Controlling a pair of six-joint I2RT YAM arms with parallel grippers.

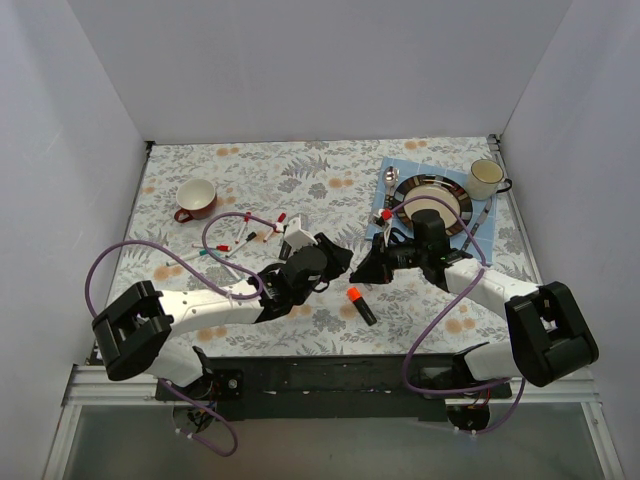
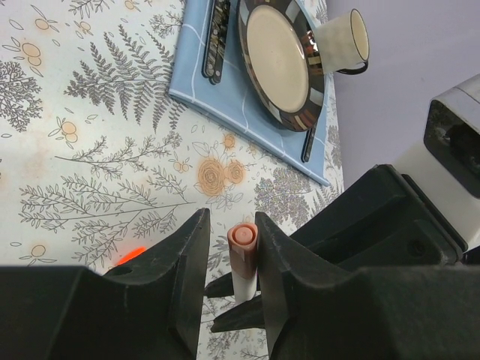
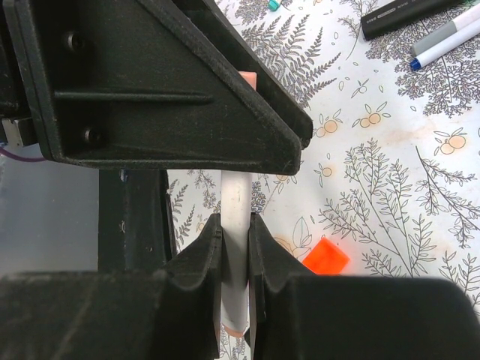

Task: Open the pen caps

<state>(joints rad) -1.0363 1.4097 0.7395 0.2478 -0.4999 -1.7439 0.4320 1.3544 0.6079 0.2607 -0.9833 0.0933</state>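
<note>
Above the table's middle my two grippers meet around one pen. My right gripper [image 3: 235, 223] is shut on its white barrel [image 3: 235, 191]. The pinkish-brown cap [image 2: 244, 246] of that pen stands between the fingers of my left gripper [image 2: 231, 221]. It touches the right finger and a gap shows on the other side, so that gripper is open. From above, the left gripper [image 1: 335, 262] and right gripper [image 1: 375, 268] almost touch. A black marker [image 1: 364, 310] with an orange cap [image 1: 353, 294] lies just in front of them. Several slim pens [image 1: 245, 238] lie at the left.
A red-brown cup [image 1: 196, 199] stands at the back left. At the back right are a blue napkin [image 1: 400, 165] with a striped plate [image 1: 445, 183], a spoon [image 1: 390, 178], a knife [image 1: 480, 225] and a cream mug [image 1: 487, 178]. White walls enclose the table.
</note>
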